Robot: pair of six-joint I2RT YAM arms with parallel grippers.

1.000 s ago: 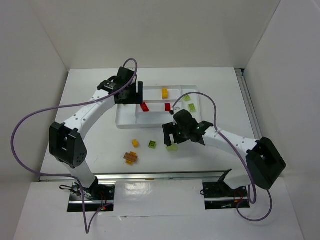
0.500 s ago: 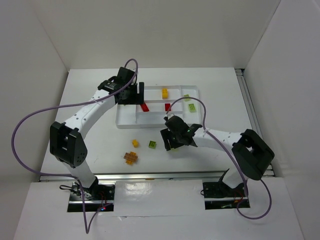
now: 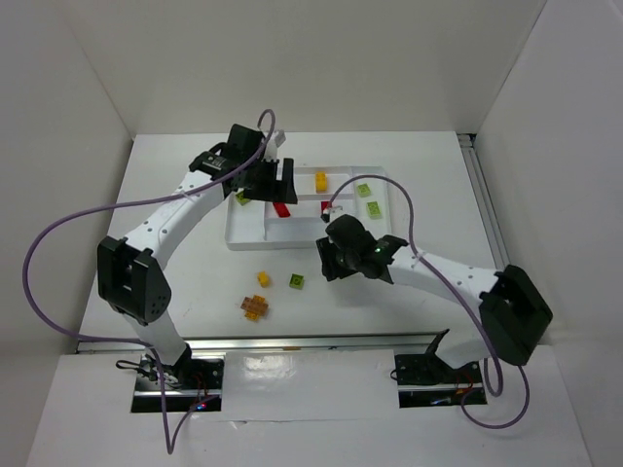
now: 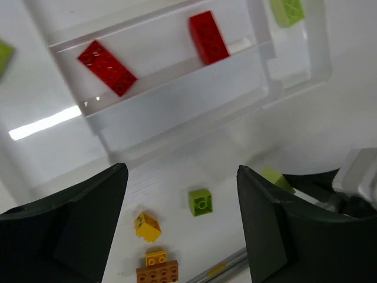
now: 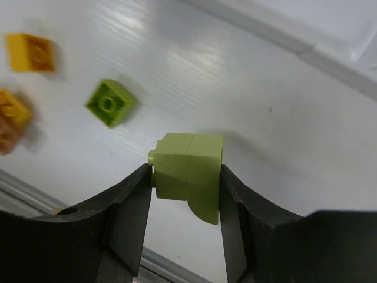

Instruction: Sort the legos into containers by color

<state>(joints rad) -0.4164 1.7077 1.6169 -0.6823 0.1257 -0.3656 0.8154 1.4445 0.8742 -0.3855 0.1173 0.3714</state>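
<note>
Your right gripper (image 5: 186,191) is clamped on the pale green brick (image 5: 188,162); your left gripper (image 4: 181,212), jaws apart, hovers over the tray.

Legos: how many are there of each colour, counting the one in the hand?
Red legos: 2
Yellow or orange legos: 4, two of them together
Green lego: 1
Pale green legos: 4, one in the right hand
Total: 11

Glossy plastic tray (image 4: 177,106), smooth plastic pale green brick (image 5: 194,160), matt black fingers (image 5: 125,219) of right end effector (image 5: 186,177)
</note>
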